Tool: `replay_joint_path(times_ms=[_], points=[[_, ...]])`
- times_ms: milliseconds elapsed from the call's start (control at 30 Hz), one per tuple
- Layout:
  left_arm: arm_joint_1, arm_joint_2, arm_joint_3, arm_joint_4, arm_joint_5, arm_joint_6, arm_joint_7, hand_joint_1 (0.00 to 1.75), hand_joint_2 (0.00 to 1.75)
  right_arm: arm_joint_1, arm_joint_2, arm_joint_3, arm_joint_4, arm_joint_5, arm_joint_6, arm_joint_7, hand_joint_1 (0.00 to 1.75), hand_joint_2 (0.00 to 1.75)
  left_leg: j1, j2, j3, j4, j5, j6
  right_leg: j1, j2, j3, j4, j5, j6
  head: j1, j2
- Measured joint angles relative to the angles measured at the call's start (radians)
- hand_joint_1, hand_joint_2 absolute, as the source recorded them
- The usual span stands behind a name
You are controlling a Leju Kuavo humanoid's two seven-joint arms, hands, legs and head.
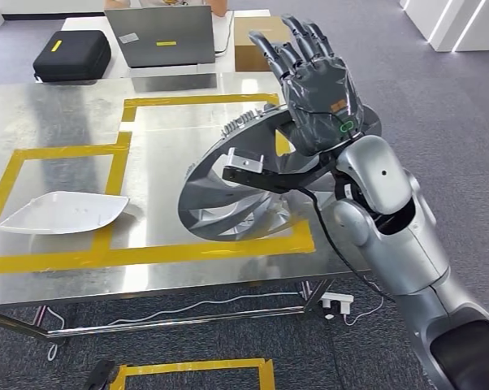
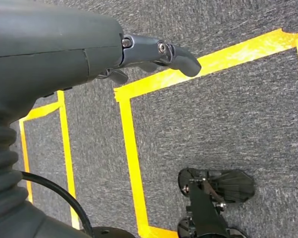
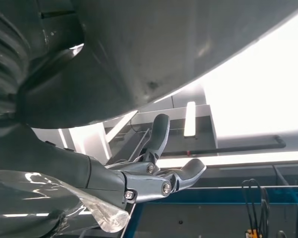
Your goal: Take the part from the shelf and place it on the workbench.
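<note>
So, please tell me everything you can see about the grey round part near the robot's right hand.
The grey round part looks like a moulded disc with curved fins like fan blades. It looks like dull plastic or cast metal. It is tilted, its low edge in the air over the steel workbench, its high edge at the right hand, whose fingers are spread above it. Whether the hand grips it cannot be told.

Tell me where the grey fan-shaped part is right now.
In the head view, the grey part is tilted over the workbench right side, at the right robot hand, right of the white plate.
</note>
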Motion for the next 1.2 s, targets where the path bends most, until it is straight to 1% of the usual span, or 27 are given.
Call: replay_joint_path(times_ms=[300,500,600,767,900,1033,1200], points=[[0.002,0.000,0.015,0.000,0.009,-0.001,-0.001,0.00,1.75,-0.002,-0.003,-0.019,0.014,-0.014,0.005,-0.010,0.00,1.75,0.000,0.000,0.000,0.000,0.000,0.000,0.000,0.000,0.000,0.000,0.000,0.000,0.000,0.000],[0.010,0.000,0.029,0.000,0.018,0.001,-0.008,0.00,1.75,-0.023,-0.025,-0.031,0.067,-0.049,0.043,-0.036,0.00,1.75,0.000,0.000,0.000,0.000,0.000,0.000,0.000,0.000,0.000,0.000,0.000,0.000,0.000,0.000],[0.016,0.001,0.042,0.000,0.021,0.004,-0.016,0.00,1.75,-0.058,-0.044,-0.028,0.115,-0.089,0.094,-0.049,0.00,1.75,0.000,0.000,0.000,0.000,0.000,0.000,0.000,0.000,0.000,0.000,0.000,0.000,0.000,0.000],[0.024,0.002,0.062,0.000,0.027,0.007,-0.018,0.00,1.75,-0.115,-0.068,-0.019,0.182,-0.118,0.143,-0.050,0.00,1.75,0.000,0.000,0.000,0.000,0.000,0.000,0.000,0.000,0.000,0.000,0.000,0.000,0.000,0.000],[0.028,0.003,0.082,0.000,0.033,0.010,-0.018,0.00,1.75,-0.186,-0.083,0.001,0.247,-0.155,0.207,-0.041,0.00,1.75,0.000,0.000,0.000,0.000,0.000,0.000,0.000,0.000,0.000,0.000,0.000,0.000,0.000,0.000],[0.032,0.003,0.095,0.000,0.025,0.010,-0.018,0.00,1.75,-0.246,-0.097,0.027,0.295,-0.184,0.214,-0.041,0.00,1.75,0.000,0.000,0.000,0.000,0.000,0.000,0.000,0.000,0.000,0.000,0.000,0.000,0.000,0.000],[0.032,0.003,0.108,0.000,0.018,0.010,-0.018,0.00,1.75,-0.271,-0.107,0.057,0.316,-0.194,0.212,-0.032,0.00,1.75,0.000,0.000,0.000,0.000,0.000,0.000,0.000,0.000,0.000,0.000,0.000,0.000,0.000,0.000]])
